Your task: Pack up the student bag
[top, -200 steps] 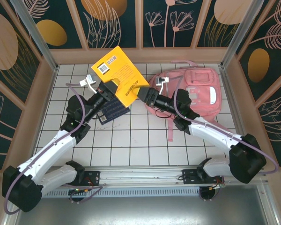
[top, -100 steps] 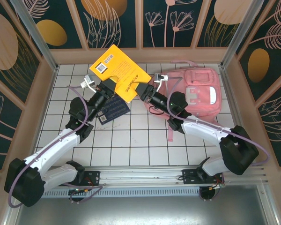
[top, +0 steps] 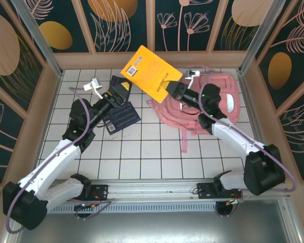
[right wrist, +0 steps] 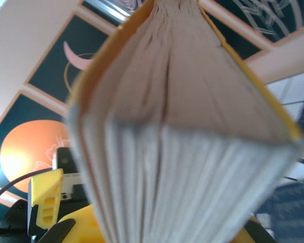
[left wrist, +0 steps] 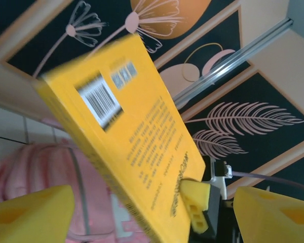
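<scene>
R gripper clamped on yellow book, held tilted above student bag edge. L gripper jaws wide, empty, near blue book.

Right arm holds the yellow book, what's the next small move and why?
Probably bring the free end of the yellow book to the left gripper: the right gripper is shut on it at the bag's edge, and the left gripper stands open, apart from it.

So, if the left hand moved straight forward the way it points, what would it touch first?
Most likely the yellow paperback book, held up by the right hand; it sits directly ahead of the open left hand, though depth is unclear.
</scene>
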